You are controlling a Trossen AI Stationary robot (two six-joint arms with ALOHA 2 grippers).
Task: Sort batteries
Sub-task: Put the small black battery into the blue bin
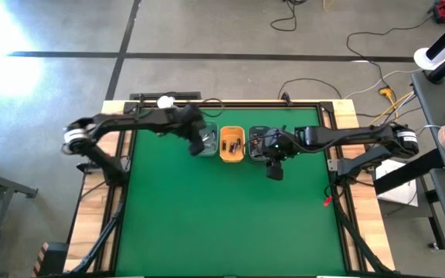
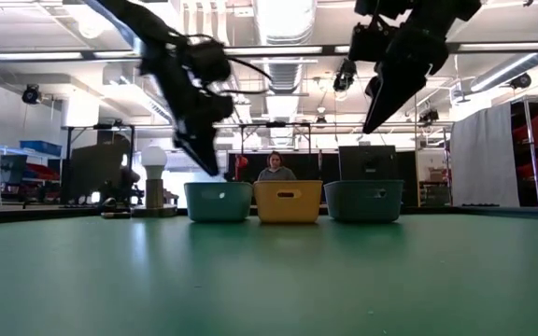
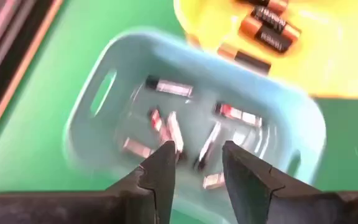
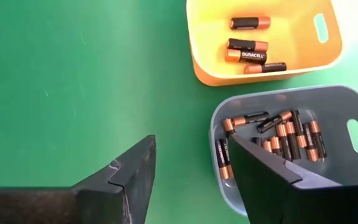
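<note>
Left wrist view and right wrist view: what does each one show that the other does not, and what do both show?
Only the left wrist view shows the light blue tray with silvery batteries, under the open left claw. Only the right wrist view shows the grey tray with a pile of black and copper batteries, beside the open right claw. Both show the yellow tray with its few black and copper batteries and the green table.

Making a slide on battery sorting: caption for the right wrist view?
Open right tool above the grey tray of copper-topped batteries, beside the yellow tray.

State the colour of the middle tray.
Yellow-orange; the middle tray shows best in the right wrist view.
</note>
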